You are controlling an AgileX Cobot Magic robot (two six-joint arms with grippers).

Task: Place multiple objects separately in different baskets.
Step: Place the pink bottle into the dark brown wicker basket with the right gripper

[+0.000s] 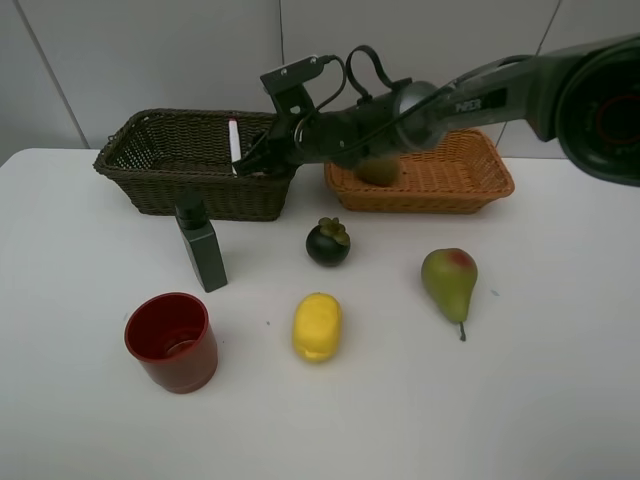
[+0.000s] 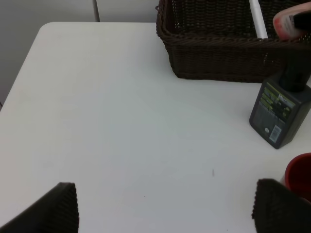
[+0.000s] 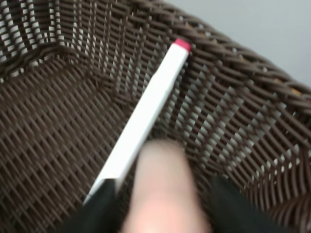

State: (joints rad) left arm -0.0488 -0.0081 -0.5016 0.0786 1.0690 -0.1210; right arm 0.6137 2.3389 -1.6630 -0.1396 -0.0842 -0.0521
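We hold the pink bottle (image 3: 163,179) clamped in our right gripper (image 3: 165,213) over the dark basket (image 3: 58,121) to join the marker (image 3: 146,111); our left gripper (image 2: 165,208) gapes empty.

A white table (image 1: 560,400) with a smooth matte top fills the foreground, its far left corner rounded. Directly behind it stands a pale grey panelled wall (image 1: 150,60), divided by thin dark seams (image 1: 281,50). Soft, even light falls from above, leaving only faint, short shadows on the tabletop.
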